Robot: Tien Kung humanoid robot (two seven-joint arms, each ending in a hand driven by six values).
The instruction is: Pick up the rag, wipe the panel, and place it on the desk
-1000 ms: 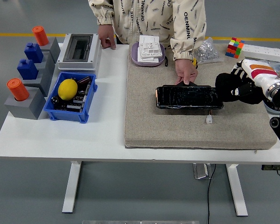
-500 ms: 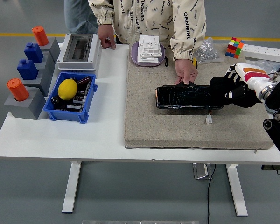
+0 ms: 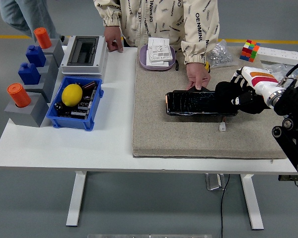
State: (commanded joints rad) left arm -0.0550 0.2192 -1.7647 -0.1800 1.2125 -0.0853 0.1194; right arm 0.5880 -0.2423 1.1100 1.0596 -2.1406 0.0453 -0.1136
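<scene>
The black panel (image 3: 200, 103) lies flat on the beige mat (image 3: 208, 131), its long axis running left to right across the table, with a person's hand (image 3: 198, 77) pressing its far edge. At its right end my right hand (image 3: 241, 94) clenches a dark rag (image 3: 227, 94) against it.

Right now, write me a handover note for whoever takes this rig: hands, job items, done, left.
Right hand: curled on the dark rag, pressed on the right end of the black glossy rectangular panel.
Left hand: out of view.
Panel lies on the beige felt mat; a person's hand steadies its far edge.
Done: rag picked up, wiping begun at the right end.
Left: wipe the rest of the panel, then set the rag on the white desk.
</scene>
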